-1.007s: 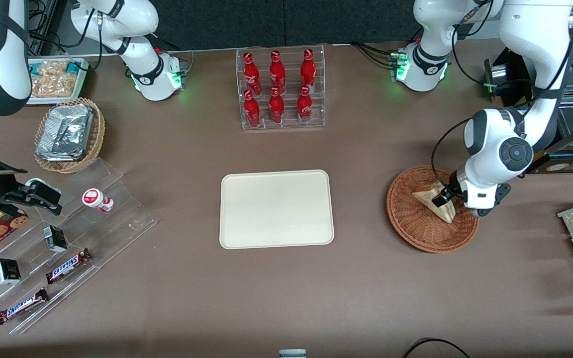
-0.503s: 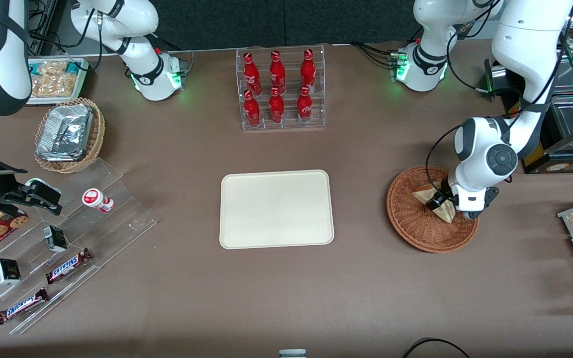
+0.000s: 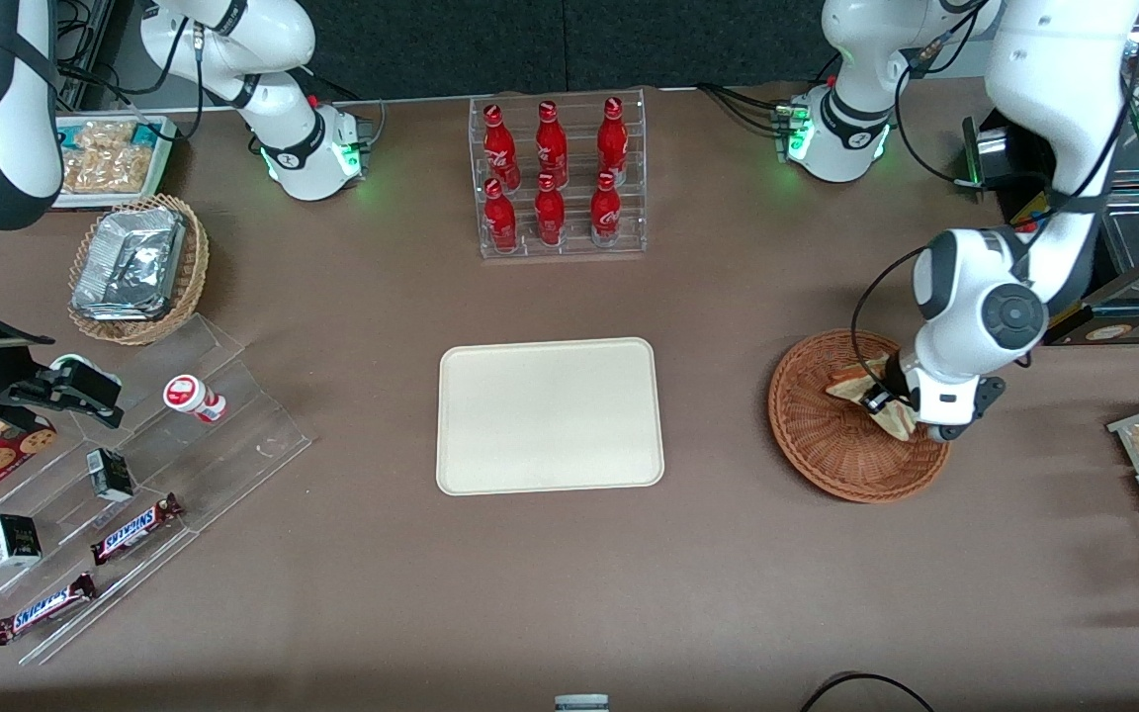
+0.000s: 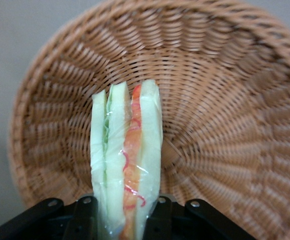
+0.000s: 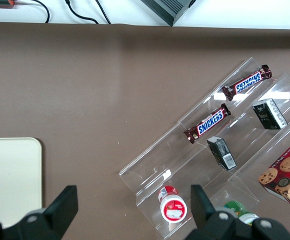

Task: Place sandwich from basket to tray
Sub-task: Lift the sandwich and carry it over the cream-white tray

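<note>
Gripper (image 4: 127, 220) fingers (image 4: 84, 217) clamp the sandwich (image 4: 127, 160) above the basket (image 4: 225, 100).

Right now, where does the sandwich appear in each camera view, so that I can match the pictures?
Front view: the sandwich sits over the basket, at the gripper, toward the working arm's end of the table.
Left wrist view: the sandwich stands on edge between the jaws, shut on it.
Right wrist view: not in it.
Shared landmark: the basket.

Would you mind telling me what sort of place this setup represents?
Probably a mock snack counter: racked cola bottles, Snickers bars on acrylic steps, a serving tray. The gripper holds the sandwich over the basket.
</note>
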`<move>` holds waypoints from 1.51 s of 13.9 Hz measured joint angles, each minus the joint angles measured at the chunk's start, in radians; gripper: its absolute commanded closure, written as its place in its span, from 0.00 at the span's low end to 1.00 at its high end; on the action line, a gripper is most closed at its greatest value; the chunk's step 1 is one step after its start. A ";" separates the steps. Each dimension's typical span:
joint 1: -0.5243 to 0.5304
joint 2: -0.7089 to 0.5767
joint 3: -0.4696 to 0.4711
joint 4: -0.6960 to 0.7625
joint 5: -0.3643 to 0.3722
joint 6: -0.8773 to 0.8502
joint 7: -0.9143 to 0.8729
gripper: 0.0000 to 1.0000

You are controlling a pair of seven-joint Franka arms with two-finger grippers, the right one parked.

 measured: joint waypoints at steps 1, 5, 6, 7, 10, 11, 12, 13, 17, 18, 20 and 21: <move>-0.003 -0.025 -0.013 0.057 -0.023 -0.100 0.017 0.92; -0.021 -0.070 -0.153 0.322 -0.064 -0.402 0.037 0.91; -0.026 -0.066 -0.198 0.361 -0.063 -0.410 0.037 0.91; -0.034 -0.055 -0.245 0.394 -0.060 -0.410 0.037 0.91; -0.137 0.027 -0.301 0.503 0.009 -0.409 0.038 0.87; -0.189 0.066 -0.304 0.542 0.053 -0.409 0.038 0.87; -0.236 0.106 -0.305 0.578 0.089 -0.408 0.038 0.87; -0.277 0.146 -0.305 0.613 0.109 -0.407 0.037 0.87; -0.391 0.303 -0.305 0.760 0.135 -0.359 0.037 0.87; -0.412 0.336 -0.303 0.786 0.144 -0.329 0.037 0.87; -0.446 0.386 -0.303 0.808 0.190 -0.269 0.037 0.87; -0.461 0.408 -0.302 0.813 0.206 -0.241 0.036 0.87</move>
